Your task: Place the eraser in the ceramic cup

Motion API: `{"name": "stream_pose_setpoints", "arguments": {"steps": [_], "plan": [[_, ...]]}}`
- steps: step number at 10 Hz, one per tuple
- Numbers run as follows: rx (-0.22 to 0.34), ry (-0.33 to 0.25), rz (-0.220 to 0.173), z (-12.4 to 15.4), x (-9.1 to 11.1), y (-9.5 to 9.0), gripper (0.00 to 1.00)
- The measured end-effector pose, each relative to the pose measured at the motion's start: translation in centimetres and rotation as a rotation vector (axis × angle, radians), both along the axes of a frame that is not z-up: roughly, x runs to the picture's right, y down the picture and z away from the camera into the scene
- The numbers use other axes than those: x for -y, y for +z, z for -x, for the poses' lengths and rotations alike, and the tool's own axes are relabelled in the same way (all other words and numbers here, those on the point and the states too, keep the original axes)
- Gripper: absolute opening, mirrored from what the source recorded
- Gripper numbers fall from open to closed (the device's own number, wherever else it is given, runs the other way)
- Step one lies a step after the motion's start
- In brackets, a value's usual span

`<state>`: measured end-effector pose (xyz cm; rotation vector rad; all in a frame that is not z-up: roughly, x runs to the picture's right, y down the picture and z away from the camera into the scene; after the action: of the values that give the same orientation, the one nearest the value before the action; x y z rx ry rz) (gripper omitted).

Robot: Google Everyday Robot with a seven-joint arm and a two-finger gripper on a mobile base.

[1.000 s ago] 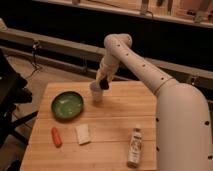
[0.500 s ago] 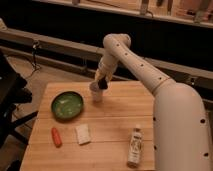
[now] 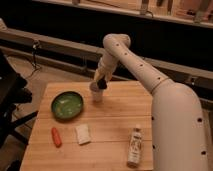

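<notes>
The gripper (image 3: 100, 83), its state unclear, is hovering at the ceramic cup (image 3: 95, 94) rim, where, if it is holding anything, an off-centre release would risk a bounce onto the table (image 3: 117, 117).

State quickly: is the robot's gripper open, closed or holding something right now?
Gripper: at the mouth of the white cup; its state cannot be told.

So the white arm (image 3: 137, 67) slants up and to the left from the big rounded body (image 3: 177, 125) on the right side. It bends hard at the elbow (image 3: 116, 42) up top, and the forearm (image 3: 106, 62) runs steeply down from there. The gripper (image 3: 100, 83) hangs at the bottom end, pointing down, right at the mouth of the ceramic cup (image 3: 96, 95). Its tip looks dark.
</notes>
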<state>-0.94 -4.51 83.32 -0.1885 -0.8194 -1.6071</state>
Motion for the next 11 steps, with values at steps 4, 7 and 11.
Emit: {"name": "stream_pose_setpoints", "arguments": {"steps": [4, 7, 11], "plan": [[0.017, 0.0, -0.001, 0.34, -0.19, 0.26, 0.17], [0.027, -0.001, -0.005, 0.4, -0.21, 0.29, 0.4], [0.037, -0.003, -0.01, 0.38, -0.36, 0.36, 0.49]]}}
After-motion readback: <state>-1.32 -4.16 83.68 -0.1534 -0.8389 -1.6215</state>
